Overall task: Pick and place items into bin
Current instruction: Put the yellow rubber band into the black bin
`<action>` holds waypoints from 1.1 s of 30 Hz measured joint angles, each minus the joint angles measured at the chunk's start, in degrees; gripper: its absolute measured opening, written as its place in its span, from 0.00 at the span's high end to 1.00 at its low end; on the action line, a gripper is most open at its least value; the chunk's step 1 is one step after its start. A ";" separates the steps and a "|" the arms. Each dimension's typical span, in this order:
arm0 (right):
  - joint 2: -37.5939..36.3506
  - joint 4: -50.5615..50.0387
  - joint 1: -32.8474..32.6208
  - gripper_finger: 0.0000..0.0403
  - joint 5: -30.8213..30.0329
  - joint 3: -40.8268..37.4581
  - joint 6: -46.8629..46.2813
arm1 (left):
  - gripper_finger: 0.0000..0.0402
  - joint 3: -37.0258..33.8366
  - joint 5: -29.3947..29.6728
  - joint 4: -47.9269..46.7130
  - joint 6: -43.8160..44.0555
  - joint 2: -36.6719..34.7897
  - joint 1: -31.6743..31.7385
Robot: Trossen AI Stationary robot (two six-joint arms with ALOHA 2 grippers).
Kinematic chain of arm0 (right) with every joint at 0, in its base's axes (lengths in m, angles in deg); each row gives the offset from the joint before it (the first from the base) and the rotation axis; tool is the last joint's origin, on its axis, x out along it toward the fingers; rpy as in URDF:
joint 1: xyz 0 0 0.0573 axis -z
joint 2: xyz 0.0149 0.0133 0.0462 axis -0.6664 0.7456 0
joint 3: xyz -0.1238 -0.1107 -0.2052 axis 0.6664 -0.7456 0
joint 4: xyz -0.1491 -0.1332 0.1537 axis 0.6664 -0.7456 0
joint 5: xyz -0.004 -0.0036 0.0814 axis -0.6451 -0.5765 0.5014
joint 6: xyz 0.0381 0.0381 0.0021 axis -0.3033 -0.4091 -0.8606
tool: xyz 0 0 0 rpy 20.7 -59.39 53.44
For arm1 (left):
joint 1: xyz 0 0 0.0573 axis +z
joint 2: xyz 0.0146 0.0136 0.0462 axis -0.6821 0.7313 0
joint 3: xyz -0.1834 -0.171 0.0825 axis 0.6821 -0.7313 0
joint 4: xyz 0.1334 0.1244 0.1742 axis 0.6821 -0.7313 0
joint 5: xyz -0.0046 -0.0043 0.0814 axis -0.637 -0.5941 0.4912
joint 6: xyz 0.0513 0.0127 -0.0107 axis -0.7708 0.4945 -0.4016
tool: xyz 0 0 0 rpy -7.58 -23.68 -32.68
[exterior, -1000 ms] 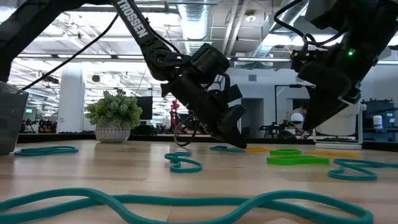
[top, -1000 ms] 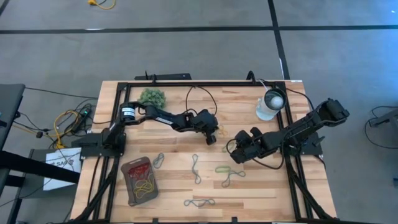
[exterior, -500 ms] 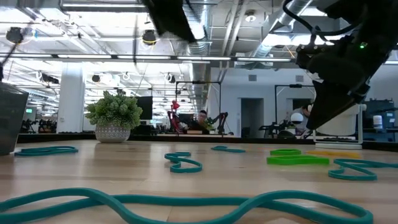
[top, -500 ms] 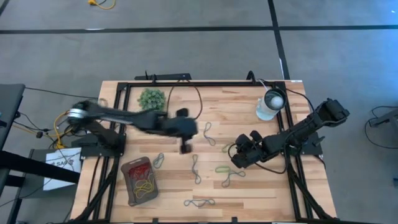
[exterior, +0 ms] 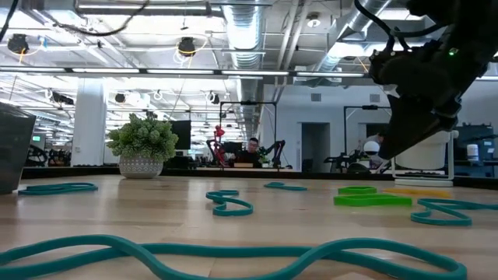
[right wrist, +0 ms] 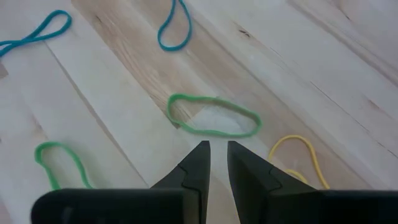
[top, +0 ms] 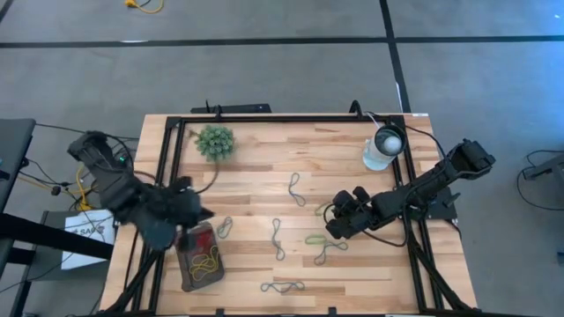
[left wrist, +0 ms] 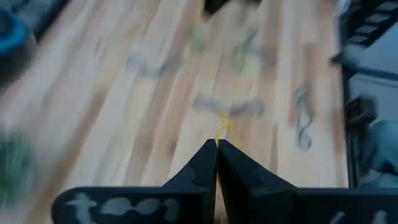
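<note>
Left tool [left wrist: 216, 144] pinched on yellow band [left wrist: 222, 124] above bin [top: 197, 255] at eight o'clock; right tool [right wrist: 217, 148] ajar, empty; may snag on release.

Plant [top: 216, 141] and lamp [top: 385, 145] flank the open back strip.

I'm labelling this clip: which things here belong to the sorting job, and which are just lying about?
Job:
- rubber bands, e.g. the green loop
- bin, already holding bands
- left end effector, shut on a yellow band
- right end effector

Lying about:
- plant ball
- white lamp
</note>
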 joint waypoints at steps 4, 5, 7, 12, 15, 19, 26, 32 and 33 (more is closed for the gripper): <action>0.01 1.42 -0.02 0.87 -0.02 0.00 0.01 | 1.00 -2.47 -1.81 -9.38 18.83 2.03 -7.07; 0.01 1.80 -0.02 0.87 0.00 0.00 0.10 | 1.00 -3.13 -3.47 -10.00 21.84 2.85 -8.24; 0.01 2.15 -0.02 0.87 -0.02 0.00 0.48 | 1.00 -4.00 -6.55 -10.26 26.24 4.61 -10.34; 0.01 2.13 -0.02 0.87 -0.02 0.00 0.49 | 1.00 -4.94 -10.65 -8.58 29.54 10.30 -13.84; -0.01 2.14 -0.02 0.87 -0.02 0.00 0.48 | 1.00 -4.94 -13.22 -7.52 30.64 13.88 -14.44; 0.01 2.15 -0.02 0.87 -0.04 0.00 0.48 | 1.00 -4.92 -15.76 -8.34 34.35 18.98 -14.73; 0.01 2.47 -0.02 0.87 -0.02 0.00 0.48 | 1.00 -4.92 -16.56 -8.27 36.08 27.59 -13.88; 0.01 2.51 -0.02 0.87 -0.02 0.00 0.57 | 1.00 -4.90 -16.54 -8.30 34.75 31.95 -11.73; 0.01 2.52 -0.02 0.87 -0.02 0.00 0.59 | 1.00 -4.90 -16.54 -8.29 34.51 32.23 -11.25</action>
